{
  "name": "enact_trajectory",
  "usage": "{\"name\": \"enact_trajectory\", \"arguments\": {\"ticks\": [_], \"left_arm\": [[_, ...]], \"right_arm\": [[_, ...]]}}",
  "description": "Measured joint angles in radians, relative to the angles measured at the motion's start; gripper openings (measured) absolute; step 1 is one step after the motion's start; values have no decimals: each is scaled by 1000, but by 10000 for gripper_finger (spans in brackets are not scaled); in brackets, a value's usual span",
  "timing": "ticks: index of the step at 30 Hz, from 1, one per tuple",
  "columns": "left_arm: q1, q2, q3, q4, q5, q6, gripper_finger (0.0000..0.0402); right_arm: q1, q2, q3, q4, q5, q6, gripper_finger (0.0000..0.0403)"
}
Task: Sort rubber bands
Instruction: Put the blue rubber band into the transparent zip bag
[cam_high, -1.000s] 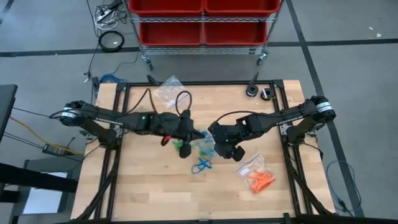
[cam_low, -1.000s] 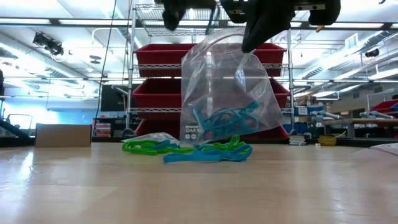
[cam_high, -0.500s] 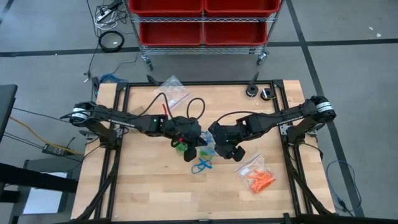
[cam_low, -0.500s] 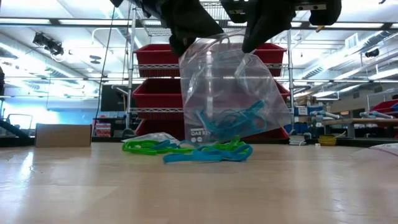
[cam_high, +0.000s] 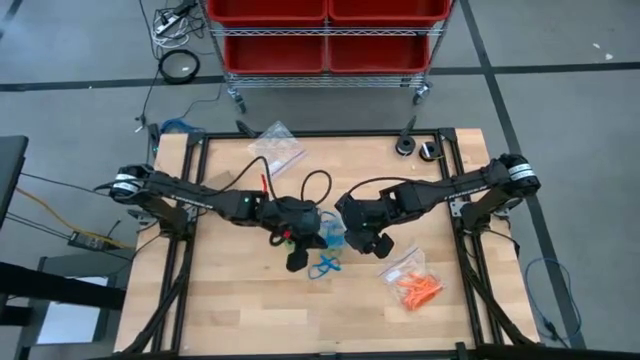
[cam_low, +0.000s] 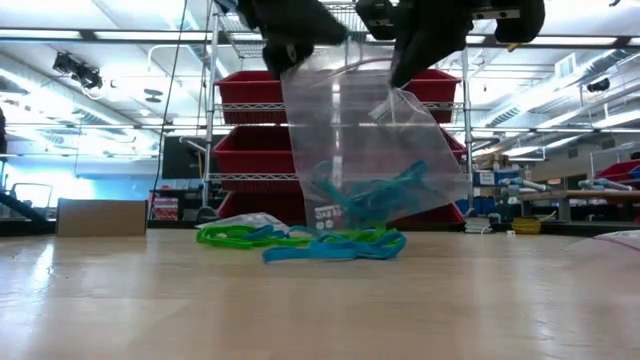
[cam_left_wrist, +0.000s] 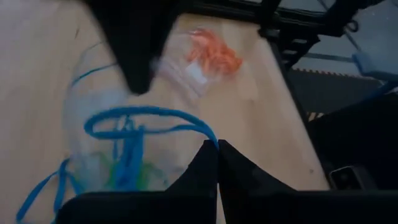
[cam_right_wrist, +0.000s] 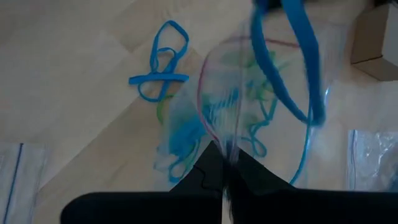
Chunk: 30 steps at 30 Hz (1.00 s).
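Clear zip bag (cam_low: 370, 150) hangs mid-frame in low view, held up off the table by the right gripper at its top edge – blue rubber bands (cam_low: 365, 192) bunched in its bottom. Left gripper (cam_low: 288, 50) clenched on a blue rubber band, right gripper (cam_low: 412, 62) pinched shut on the bag's upper-right rim; right wrist view shows the bag film caught between its closed fingers.

2nd bag (cam_high: 415, 280) lower right of center in high view, lying flat w/ orange bands (cam_high: 418, 288) inside. 3rd clear bag (cam_high: 277, 145) upper center of table, contents can't tell.

Loose bands on the table under/behind the hung bag: green loops (cam_low: 240, 236) at left, blue loops (cam_low: 335, 247) just right of them, touching. Thin flat floppy loops, tangled, bright colours.

Surface: light wood tabletop (cam_high: 240, 300) w/ black frame rails. Room: grey floor, wire rack w/ red bins (cam_high: 325, 25) top center of high view, cables upper left; low view bkgd has a cardboard box (cam_low: 102, 217) at left.
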<state>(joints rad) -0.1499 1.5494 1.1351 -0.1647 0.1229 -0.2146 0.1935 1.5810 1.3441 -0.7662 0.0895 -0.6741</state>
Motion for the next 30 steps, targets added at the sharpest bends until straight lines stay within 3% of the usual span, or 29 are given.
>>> {"name": "enact_trajectory", "arguments": {"ticks": [8, 18, 30], "left_arm": [[-35, 0, 75, -80, -44, 30, 7], [1, 1, 75, -118, -111, 21, 9], [33, 1, 75, -97, -111, -4, 71]], "right_arm": [[0, 0, 0, 1, -3, 3, 0], [1, 0, 0, 2, -2, 2, 0], [2, 0, 0, 2, 0, 2, 0]]}}
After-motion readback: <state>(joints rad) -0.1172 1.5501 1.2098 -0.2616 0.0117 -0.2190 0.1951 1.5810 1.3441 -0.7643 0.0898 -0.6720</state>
